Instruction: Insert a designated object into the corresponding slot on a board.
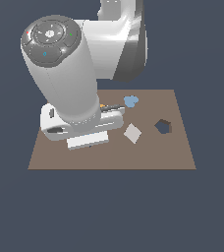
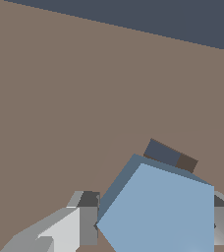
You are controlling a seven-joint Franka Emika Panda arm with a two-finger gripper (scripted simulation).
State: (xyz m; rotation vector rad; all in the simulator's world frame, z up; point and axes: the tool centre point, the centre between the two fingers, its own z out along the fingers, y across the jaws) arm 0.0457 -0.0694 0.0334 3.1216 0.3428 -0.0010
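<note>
In the exterior view you see a large flat brown rectangular board lying level against a plain dark slate-blue background that fills everything around it, with no walls or furniture to make out. The white and grey robot arm rises over the board's side toward the exterior view's left, its rounded grey cap facing you, and it blocks much of that part of the board. On the open part of the board, a white diamond tile lies near the middle, a lumpy rounded blue piece sits close to the far edge, and a dark navy pentagon-shaped cut-out slot is just beyond the tile toward the exterior view's right, apart from it. A small orange speck shows beside the arm's hand, too little of it visible to name. The gripper itself is visible at the lower end of the arm in this view. In the wrist view the brown board fills most of the picture, with a strip of the dark background along one edge. The gripper has its two grey fingers closed against opposite sides of a small flat light-blue pentagon block, which sits between them, cut off by the picture's edge. Just beyond the block a small dark recess shows in the board, mostly covered by the block, so you cannot tell its shape.
</note>
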